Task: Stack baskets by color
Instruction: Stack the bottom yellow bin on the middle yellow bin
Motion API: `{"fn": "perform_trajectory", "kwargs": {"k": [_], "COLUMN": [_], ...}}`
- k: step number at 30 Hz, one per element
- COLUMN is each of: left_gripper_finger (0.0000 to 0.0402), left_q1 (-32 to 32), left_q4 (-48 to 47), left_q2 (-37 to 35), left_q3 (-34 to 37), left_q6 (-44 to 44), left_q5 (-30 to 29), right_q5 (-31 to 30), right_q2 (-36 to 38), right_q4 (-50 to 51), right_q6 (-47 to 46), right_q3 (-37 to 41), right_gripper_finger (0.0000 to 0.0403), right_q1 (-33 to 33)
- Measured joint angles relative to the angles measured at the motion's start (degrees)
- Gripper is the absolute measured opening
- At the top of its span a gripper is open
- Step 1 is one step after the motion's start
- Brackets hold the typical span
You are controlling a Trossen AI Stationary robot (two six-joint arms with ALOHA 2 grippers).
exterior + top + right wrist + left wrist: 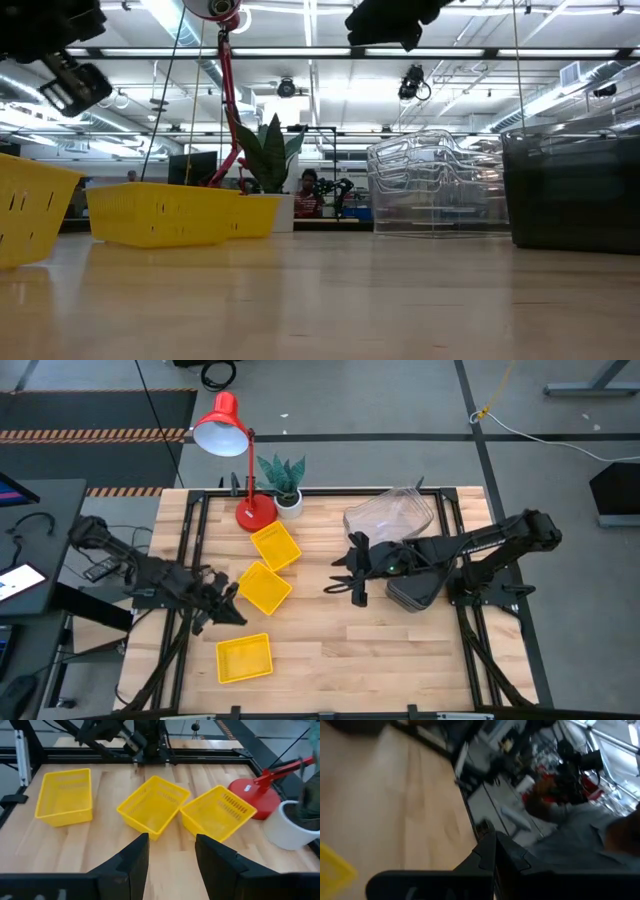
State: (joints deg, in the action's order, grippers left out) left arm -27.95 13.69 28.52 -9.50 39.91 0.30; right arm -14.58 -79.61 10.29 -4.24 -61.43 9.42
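Three yellow baskets sit separate on the left half of the table (330, 660): one nearest the red lamp (228, 435) and the potted plant (283, 482), call it the far yellow basket (275, 546); the middle yellow basket (265, 587) lies just beside it, corner to corner; the near yellow basket (244, 658) lies apart, toward the front edge. None of the three is stacked (each rests flat on the wood). Over on the right, the clear baskets (392, 512) are nested in a pile at the back, and the dark grey baskets (415, 585) are piled just in front of them, partly under the right arm. The left gripper (228, 603) hovers beside the middle yellow basket with its fingers pressed together, holding nothing; the right gripper (170, 851) hangs over the table's centre, fingers partly open and empty, facing the yellow row. In the low view, the clear pile and the grey pile stand side by side.
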Motion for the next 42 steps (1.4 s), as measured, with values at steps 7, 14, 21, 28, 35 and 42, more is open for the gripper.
{"fn": "perform_trajectory", "kwargs": {"k": [7,14,21,28,35,42], "left_gripper_finger": [0.0008,0.0007,0.0007,0.0008,0.0014,0.0015], "left_q1": [-8.3,-12.7,-15.9,-16.9,-16.9,-16.8], "left_q4": [-0.3,-8.7,-21.7,-34.3,-35.2,-39.2], "left_q2": [7.7,14.6,22.1,28.6,32.7,37.5], "left_q3": [-3.1,-11.5,-20.7,-28.0,-28.5,-28.5], "left_q6": [9.0,9.5,13.5,15.0,15.0,15.3], "left_q5": [-1.4,-3.1,-8.7,-11.9,-11.9,-13.8], "right_q5": [-1.0,-1.0,-1.0,-1.0,-1.0,-1.0], "right_q2": [0.0,0.0,0.0,0.0,0.0,0.0], "right_q4": [-10.2,-13.6,-14.2,-14.1,-13.9,-13.2], "right_q6": [0.2,1.9,1.9,2.0,5.4,6.1], "right_q3": [5.8,6.2,6.2,6.2,6.2,7.1], "right_gripper_finger": [0.0166,0.0166,0.0166,0.0166,0.0166,0.0166], "right_q1": [1.5,2.6,4.8,7.0,7.3,5.7]}}
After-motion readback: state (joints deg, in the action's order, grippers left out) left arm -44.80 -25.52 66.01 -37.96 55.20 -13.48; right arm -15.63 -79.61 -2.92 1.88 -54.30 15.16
